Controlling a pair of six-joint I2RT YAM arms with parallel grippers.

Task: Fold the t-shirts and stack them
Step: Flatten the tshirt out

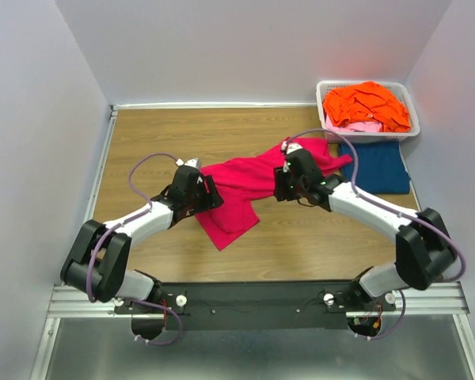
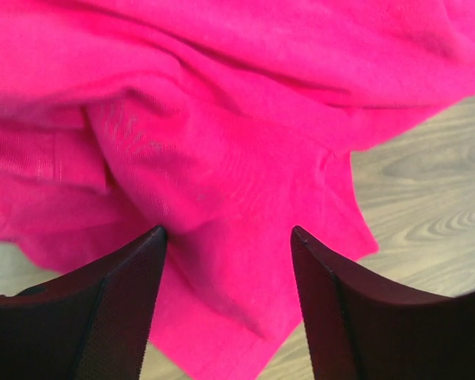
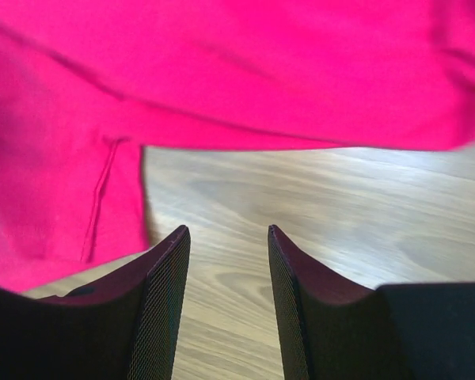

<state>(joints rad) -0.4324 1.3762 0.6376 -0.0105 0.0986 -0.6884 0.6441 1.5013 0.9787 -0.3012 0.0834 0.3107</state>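
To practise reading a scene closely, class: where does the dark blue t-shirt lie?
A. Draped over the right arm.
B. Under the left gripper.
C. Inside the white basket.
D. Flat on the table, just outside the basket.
D: the dark blue t-shirt lies flat on the wooden table beside the white basket, which holds orange t-shirts.

place: robot lab test cell | walls: plain white panels [image 1: 245, 47] on 3 sides | bench: wood-grain table [image 1: 166, 134] | rig: left arm [image 1: 142, 222] and right arm [image 1: 372, 207], exposed cables, bolted to aluminium rail [image 1: 71, 301] at near edge
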